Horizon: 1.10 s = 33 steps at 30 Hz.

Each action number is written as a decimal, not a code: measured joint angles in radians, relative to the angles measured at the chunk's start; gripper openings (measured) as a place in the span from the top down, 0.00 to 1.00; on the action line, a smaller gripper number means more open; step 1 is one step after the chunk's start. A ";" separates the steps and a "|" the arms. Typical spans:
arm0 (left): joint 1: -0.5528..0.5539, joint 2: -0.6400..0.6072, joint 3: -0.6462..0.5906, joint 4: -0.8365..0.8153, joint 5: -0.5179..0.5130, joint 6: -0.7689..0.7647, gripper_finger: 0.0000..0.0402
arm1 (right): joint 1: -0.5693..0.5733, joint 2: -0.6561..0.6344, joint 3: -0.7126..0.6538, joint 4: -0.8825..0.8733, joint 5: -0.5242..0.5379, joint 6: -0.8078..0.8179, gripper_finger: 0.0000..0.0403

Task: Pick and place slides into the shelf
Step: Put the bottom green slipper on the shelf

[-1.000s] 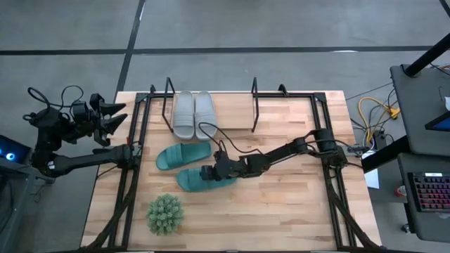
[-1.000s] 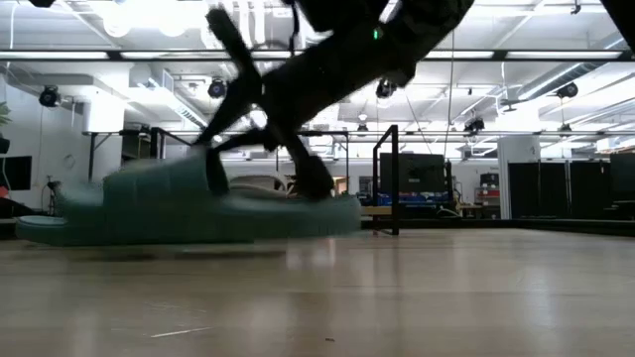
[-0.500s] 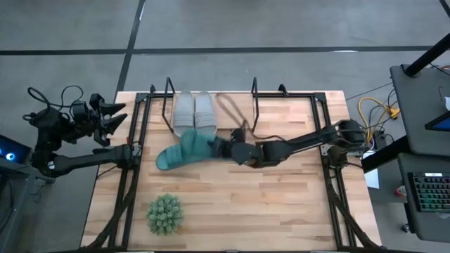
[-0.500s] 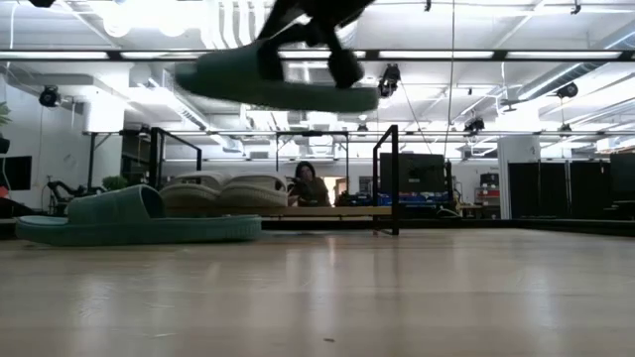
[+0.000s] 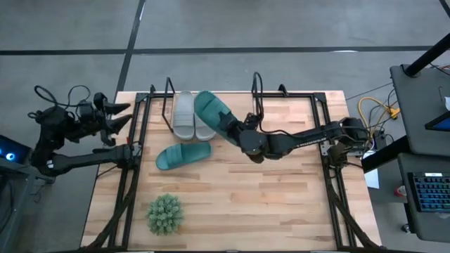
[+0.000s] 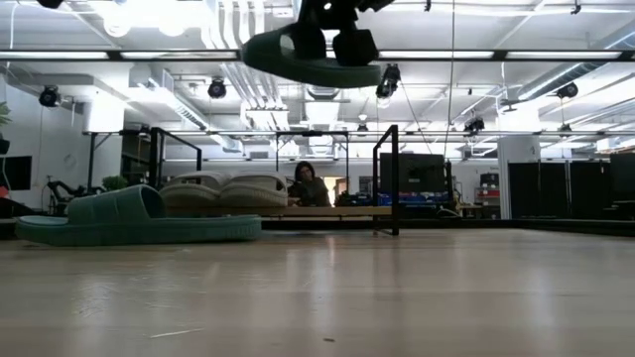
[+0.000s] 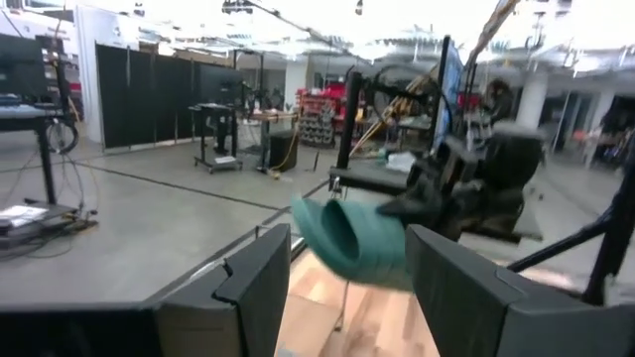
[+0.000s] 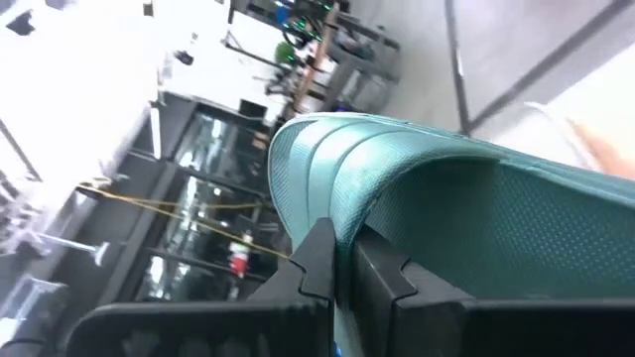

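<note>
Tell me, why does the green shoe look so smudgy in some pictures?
In the left wrist view the teal slide and the right claw holding it are soft and smeared; the bright ceiling washes out the top. In the right wrist view the slide's strap sits too close, so the room behind blurs. The high view shows the slide sharply.

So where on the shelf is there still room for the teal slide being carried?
Free: the black wire shelf's wood board between the two light grey rubber slides and its right end loop. Crowded: its left end, where the greys sit. The right pincer holds the teal rubber slide above that gap's edge.
</note>
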 joint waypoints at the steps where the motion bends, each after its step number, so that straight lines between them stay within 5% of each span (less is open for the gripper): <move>1: 0.000 0.017 0.000 0.001 -0.001 0.020 0.54 | -0.004 0.000 0.000 0.021 0.002 -0.020 0.98; 17: 0.000 0.303 0.006 0.088 0.003 0.356 0.54 | -0.030 -0.013 0.000 0.129 0.028 -0.116 0.98; 28: 0.000 0.365 -0.002 0.204 0.010 -0.064 0.54 | -0.063 -0.013 0.000 0.478 0.030 -0.507 0.98; 33: 0.000 0.396 -0.007 0.254 0.121 -0.190 0.54 | -0.077 -0.013 0.000 0.579 -0.054 -0.606 0.98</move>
